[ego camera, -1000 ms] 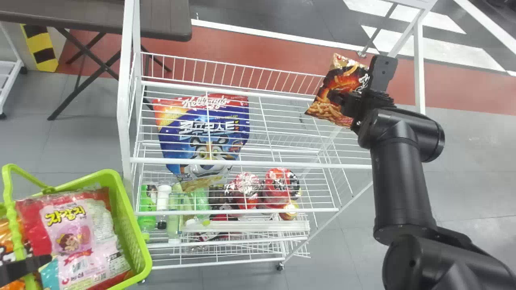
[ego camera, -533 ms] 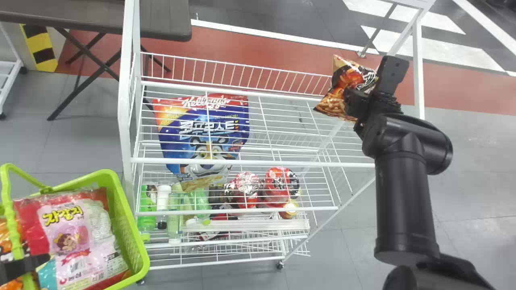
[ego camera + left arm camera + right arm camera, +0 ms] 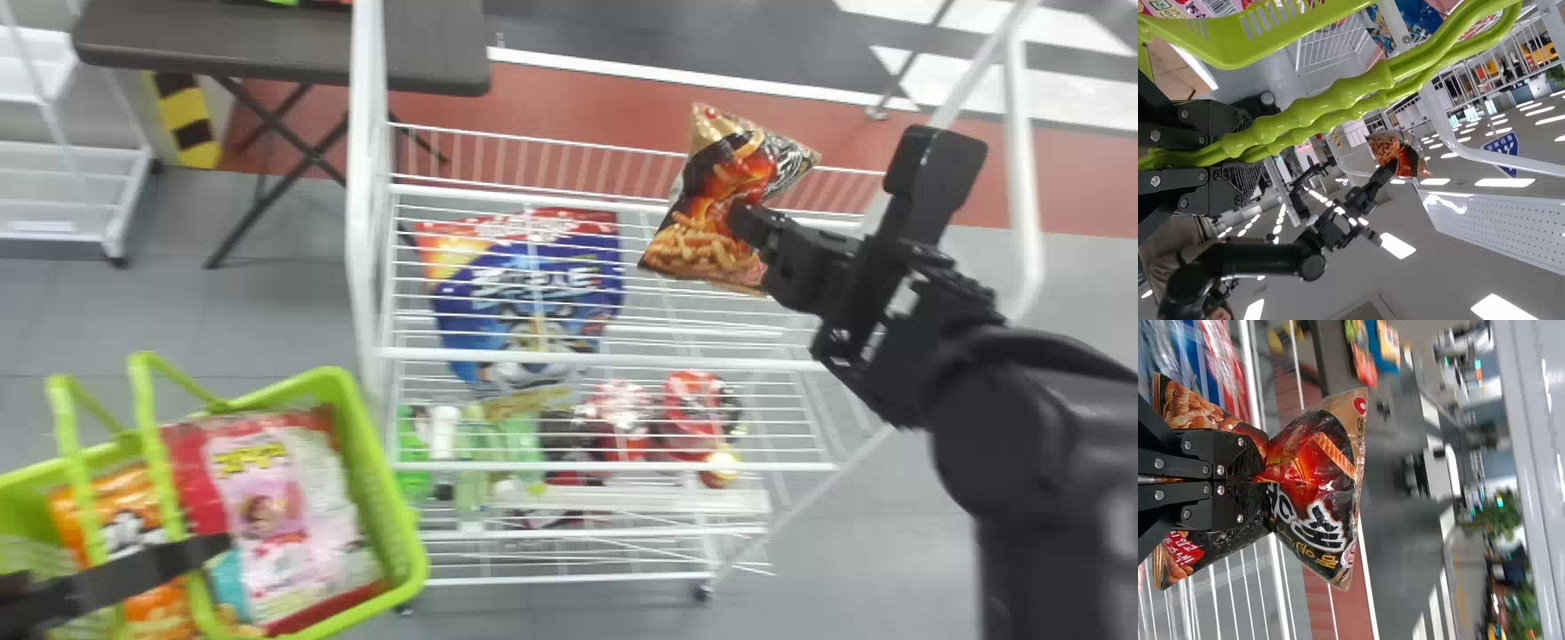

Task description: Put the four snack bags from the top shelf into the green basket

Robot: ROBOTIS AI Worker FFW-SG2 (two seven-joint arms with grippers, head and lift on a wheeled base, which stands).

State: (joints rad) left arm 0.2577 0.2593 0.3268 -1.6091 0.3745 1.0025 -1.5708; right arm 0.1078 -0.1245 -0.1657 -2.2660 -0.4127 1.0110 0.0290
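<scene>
The black right gripper (image 3: 752, 224) hung above the white wire rack (image 3: 605, 358), toward its right-hand end; its jaws were clamped on a glossy black, red and tan plastic snack bag (image 3: 711, 191), pinching it into creases near its middle, with puffed parts of the bag bulging around them; the bag was in the air, to the right of a large blue and red cereal pouch (image 3: 524, 280), which could be seen through the rack's wires.

The black left gripper (image 3: 209, 548) was at the bright green plastic basket (image 3: 402, 533), its jaws clamped on the ribbed green handles (image 3: 1338, 97); inside the basket lay a red and pink snack bag (image 3: 258, 507), and beside it an orange snack bag (image 3: 147, 533); the basket was to the left of the rack; lower in the rack sat red rounded packs (image 3: 693, 413) and green bottles (image 3: 413, 458).
</scene>
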